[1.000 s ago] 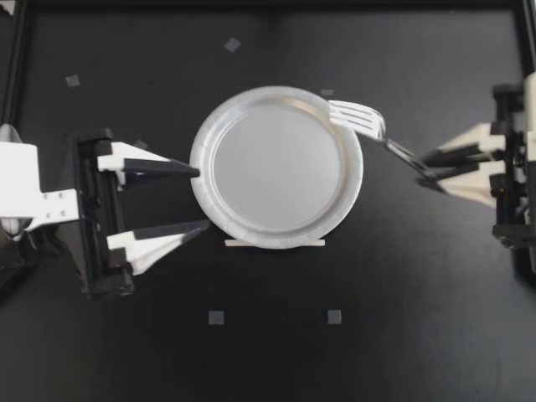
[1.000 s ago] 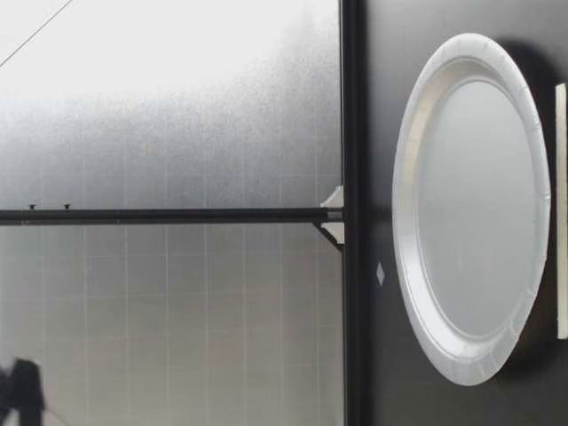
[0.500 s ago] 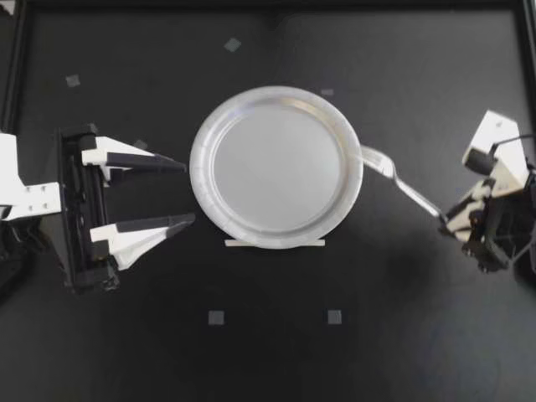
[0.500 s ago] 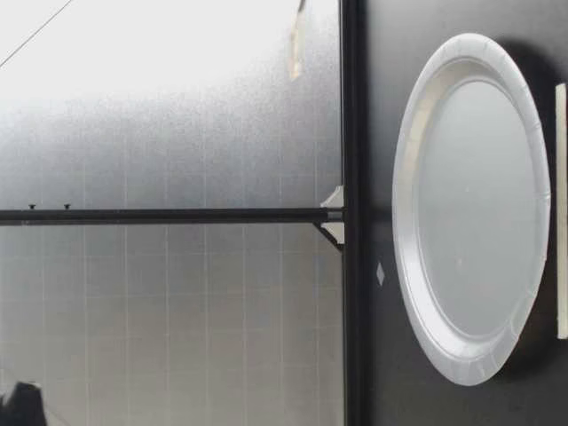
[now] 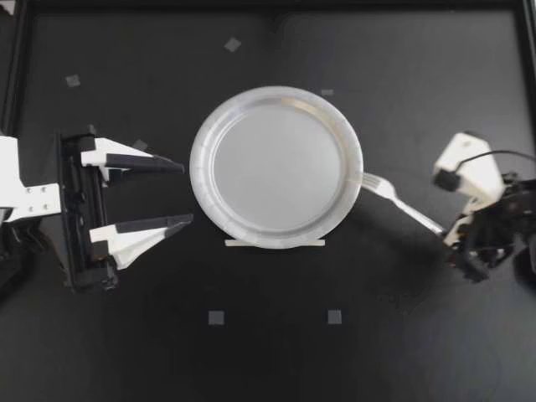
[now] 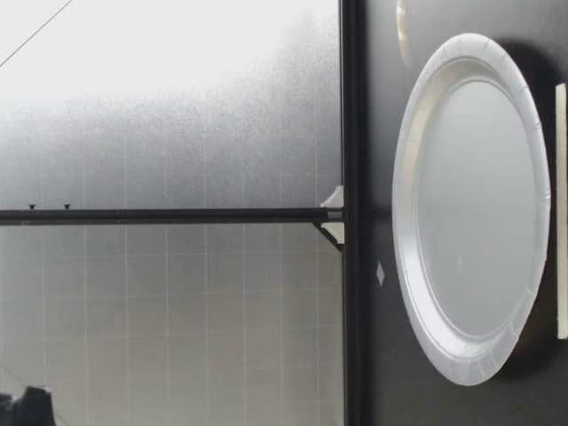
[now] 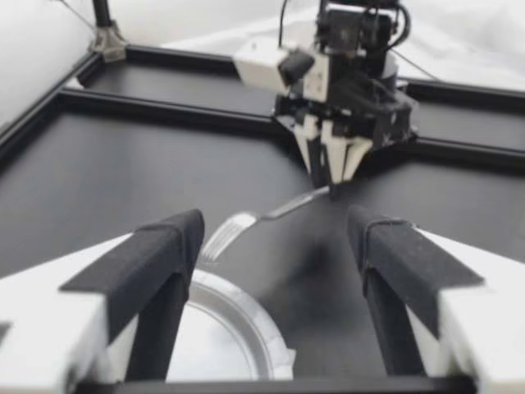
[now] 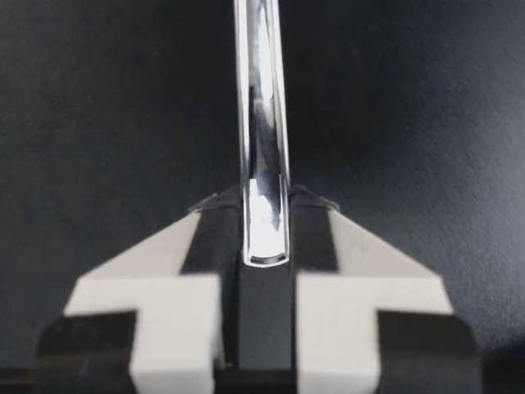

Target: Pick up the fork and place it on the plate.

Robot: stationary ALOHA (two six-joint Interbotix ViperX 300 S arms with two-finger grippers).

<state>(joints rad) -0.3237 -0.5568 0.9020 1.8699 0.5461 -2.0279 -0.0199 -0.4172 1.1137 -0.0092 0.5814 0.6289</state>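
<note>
top view: right gripper [image 5: 448, 239] is clamping the fork [image 5: 400, 201] by its handle end, tines just right of the plate [image 5: 199, 180]; left gripper [image 5: 182, 193] is standing wide open, empty. right wrist view: grip is looking centred; carrying the tines well over the rim before releasing seems wise.

right wrist view — fork [image 8: 259, 123] tines off-edge

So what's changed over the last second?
My right gripper turned and pulled back. That swung the fork off the rim of the plate and down toward the table, so the fork is now just beside the plate. The gripper stays shut on the fork. My left gripper backed slightly away from the plate, fingers open. The plate has not moved.
</note>
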